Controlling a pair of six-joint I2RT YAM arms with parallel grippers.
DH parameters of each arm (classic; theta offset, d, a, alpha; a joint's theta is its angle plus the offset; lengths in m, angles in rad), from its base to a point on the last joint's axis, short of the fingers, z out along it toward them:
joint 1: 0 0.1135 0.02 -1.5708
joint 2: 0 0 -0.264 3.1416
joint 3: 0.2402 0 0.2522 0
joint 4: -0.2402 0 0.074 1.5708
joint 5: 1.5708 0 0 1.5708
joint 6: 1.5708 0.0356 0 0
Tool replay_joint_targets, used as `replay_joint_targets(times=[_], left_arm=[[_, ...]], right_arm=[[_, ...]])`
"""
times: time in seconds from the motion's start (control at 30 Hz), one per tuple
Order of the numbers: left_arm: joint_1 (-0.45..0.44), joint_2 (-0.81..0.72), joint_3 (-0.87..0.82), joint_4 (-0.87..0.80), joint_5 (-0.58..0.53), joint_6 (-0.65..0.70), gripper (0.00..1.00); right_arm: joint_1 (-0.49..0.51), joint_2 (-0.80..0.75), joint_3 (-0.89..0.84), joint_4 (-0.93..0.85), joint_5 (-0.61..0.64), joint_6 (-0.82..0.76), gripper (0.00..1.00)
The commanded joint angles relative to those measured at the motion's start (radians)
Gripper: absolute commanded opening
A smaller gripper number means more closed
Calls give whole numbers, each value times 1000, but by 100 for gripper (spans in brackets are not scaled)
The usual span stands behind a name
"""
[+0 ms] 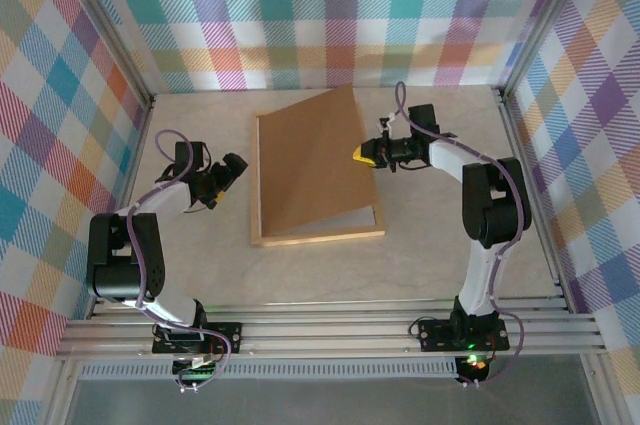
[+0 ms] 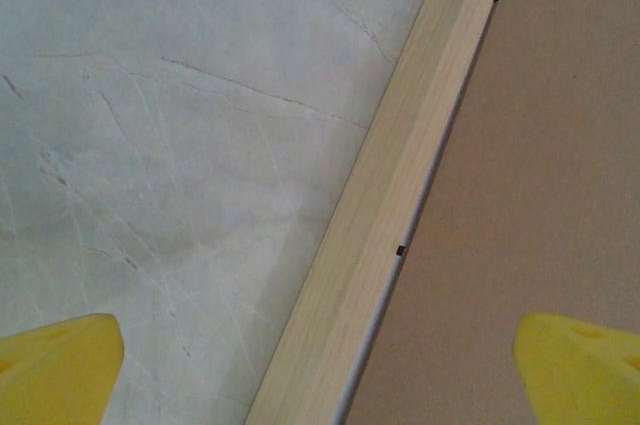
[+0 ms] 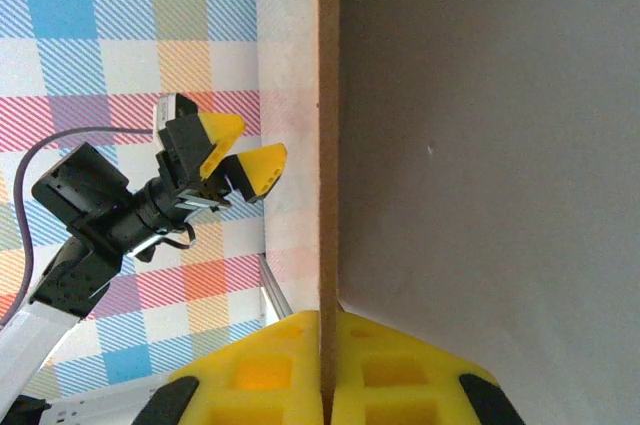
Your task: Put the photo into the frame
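1. Frame (image 1: 318, 237) lies flat in the middle of the table (image 1: 200, 125), its thin light-wood rails facing up.
2. A brown backing board (image 1: 315, 160) stands tilted over it, with its left edge down along the frame's left rail and its right edge lifted.
3. The right gripper (image 1: 362, 154) is clamped tight on the board's raised right edge, one yellow finger on each face.
4. The left gripper (image 1: 226, 182) hangs spread wide and holds nothing. It is left of the frame's left rail, both fingers over bare table.
5. A pale strip (image 1: 355, 217) shows inside the frame by its near right corner.
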Motion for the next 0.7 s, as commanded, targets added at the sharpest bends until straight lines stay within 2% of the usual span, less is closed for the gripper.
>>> replay_joint_targets(times=[0.0, 0.43, 0.67], left_arm=[[13, 16, 12, 13, 19, -14, 100], [13, 34, -5, 44, 50, -32, 100], [3, 38, -50, 115, 90, -86, 100]], right_arm=[[15, 12, 37, 11, -49, -36, 0], [25, 34, 17, 4, -17, -47, 0], [27, 47, -24, 28, 10, -52, 0]])
